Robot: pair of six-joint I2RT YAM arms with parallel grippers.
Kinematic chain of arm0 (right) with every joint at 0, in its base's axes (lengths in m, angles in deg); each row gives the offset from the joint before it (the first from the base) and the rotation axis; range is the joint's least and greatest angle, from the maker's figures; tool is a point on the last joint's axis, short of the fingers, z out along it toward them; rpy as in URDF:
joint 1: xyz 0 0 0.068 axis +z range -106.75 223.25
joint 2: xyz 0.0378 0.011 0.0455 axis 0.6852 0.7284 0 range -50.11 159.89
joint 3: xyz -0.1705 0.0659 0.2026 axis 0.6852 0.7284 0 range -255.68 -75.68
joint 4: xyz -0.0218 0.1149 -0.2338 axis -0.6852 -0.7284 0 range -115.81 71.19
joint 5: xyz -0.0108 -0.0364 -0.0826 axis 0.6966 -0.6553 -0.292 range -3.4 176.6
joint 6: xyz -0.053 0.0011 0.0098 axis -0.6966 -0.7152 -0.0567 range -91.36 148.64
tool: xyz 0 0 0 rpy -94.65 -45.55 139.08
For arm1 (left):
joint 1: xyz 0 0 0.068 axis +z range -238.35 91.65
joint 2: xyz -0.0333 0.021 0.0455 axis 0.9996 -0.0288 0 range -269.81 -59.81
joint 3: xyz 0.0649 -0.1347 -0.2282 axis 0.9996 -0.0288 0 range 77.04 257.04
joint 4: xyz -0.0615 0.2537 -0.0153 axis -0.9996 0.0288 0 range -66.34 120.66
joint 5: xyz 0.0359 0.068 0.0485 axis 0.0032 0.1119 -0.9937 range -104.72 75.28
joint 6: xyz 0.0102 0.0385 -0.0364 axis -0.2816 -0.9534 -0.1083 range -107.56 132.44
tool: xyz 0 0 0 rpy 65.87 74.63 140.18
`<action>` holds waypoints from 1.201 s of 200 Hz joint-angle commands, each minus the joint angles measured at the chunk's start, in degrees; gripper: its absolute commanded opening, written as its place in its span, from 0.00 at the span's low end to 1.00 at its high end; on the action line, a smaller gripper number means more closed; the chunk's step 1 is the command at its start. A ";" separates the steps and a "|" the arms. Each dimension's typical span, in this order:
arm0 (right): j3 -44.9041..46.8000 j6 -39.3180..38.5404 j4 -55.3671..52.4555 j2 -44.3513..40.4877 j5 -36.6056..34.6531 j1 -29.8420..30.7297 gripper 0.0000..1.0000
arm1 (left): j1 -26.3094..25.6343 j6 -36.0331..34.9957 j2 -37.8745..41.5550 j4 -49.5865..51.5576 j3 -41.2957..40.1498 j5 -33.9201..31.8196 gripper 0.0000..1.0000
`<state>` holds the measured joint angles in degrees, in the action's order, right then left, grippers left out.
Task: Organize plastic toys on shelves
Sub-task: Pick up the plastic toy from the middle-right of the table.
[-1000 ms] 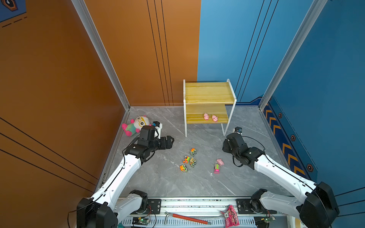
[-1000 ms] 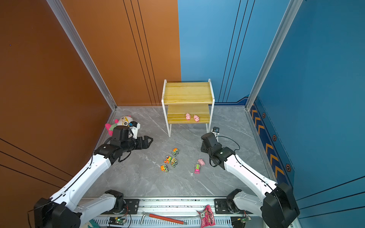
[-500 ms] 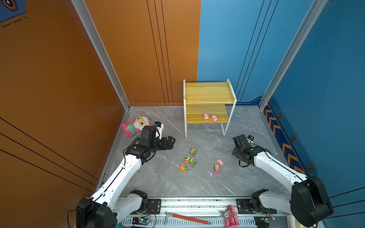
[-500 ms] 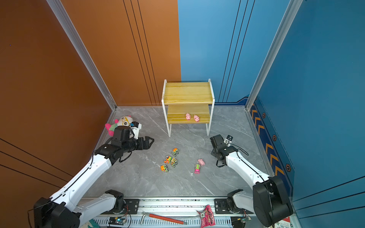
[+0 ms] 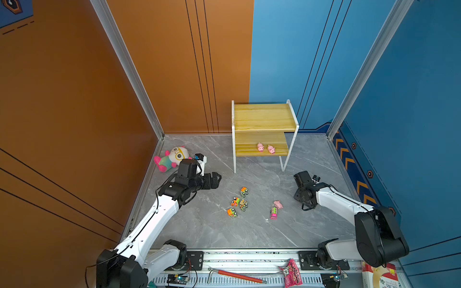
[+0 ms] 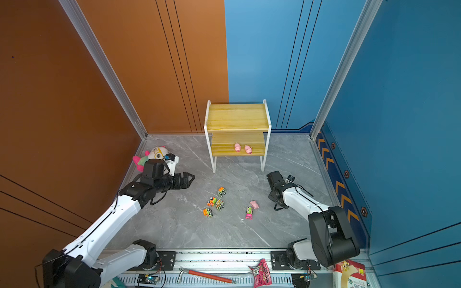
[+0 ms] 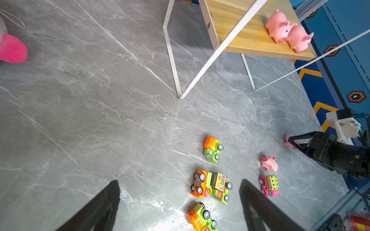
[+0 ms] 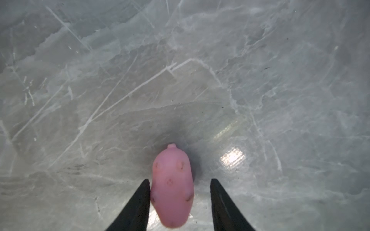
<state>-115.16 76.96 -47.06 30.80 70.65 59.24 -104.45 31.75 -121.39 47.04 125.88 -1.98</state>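
The shelves (image 5: 262, 117) stand at the back, with two pink pigs (image 5: 260, 147) on the lower board. Several toy trucks (image 5: 235, 201) lie mid-floor, a pink truck (image 5: 273, 213) and a third pig (image 5: 277, 204) to their right. My left gripper (image 5: 217, 178) hovers open left of the trucks, empty in the left wrist view (image 7: 180, 186). My right gripper (image 5: 297, 198) points down at the floor right of that pig. In the right wrist view a fourth pig (image 8: 172, 188) lies between its fingertips (image 8: 178, 182). One finger touches it, and a gap shows beside the other.
A plush doll (image 5: 172, 157) lies by the left wall behind my left arm. The shelf legs (image 5: 234, 164) stand just behind the trucks. On the front rail lie a red-handled tool (image 5: 237, 275), a pink packet (image 5: 291, 273) and a box (image 5: 379, 274).
My right arm has swung to the right, its wrist has dropped toward the floor, and its jaws have narrowed. My left gripper has crept slightly toward the trucks.
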 commanded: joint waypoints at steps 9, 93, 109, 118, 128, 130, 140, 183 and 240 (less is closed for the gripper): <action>-1.99 -2.24 0.87 1.99 0.20 -0.69 0.36 | -0.16 -0.29 0.80 -0.30 -0.59 0.53 0.94; -5.81 -3.02 0.21 -5.67 9.53 3.66 0.25 | -2.40 -2.21 1.67 -1.19 -1.05 0.68 0.94; -6.60 -2.50 0.30 -7.20 11.98 5.57 0.24 | -4.16 -3.22 2.95 -2.53 -1.92 1.13 0.94; -6.75 -2.03 0.81 -7.93 13.73 6.50 0.24 | -5.39 -3.87 3.79 -3.55 -2.33 1.94 0.94; -6.95 -1.27 1.81 -8.38 16.26 7.35 0.24 | -7.12 -4.60 4.69 -4.91 -3.01 2.98 0.94; -7.06 -1.18 1.86 -8.46 16.70 7.53 0.24 | -7.48 -4.80 4.84 -5.14 -3.15 3.26 0.94; -7.43 -0.21 2.55 -8.71 18.78 8.43 0.24 | -9.77 -5.99 5.47 -6.29 -3.50 4.65 0.94; -8.45 5.37 9.95 -9.19 30.52 10.77 0.24 | -19.57 -6.80 5.16 -12.07 -5.90 4.95 0.94; -11.23 11.82 17.78 -9.80 41.76 12.58 0.25 | -28.92 -7.51 0.33 -28.35 -9.29 3.31 0.96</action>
<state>-124.30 84.32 -34.71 22.51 105.54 71.48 -131.09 25.81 -118.81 27.41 117.60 1.38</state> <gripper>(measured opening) 0.249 0.956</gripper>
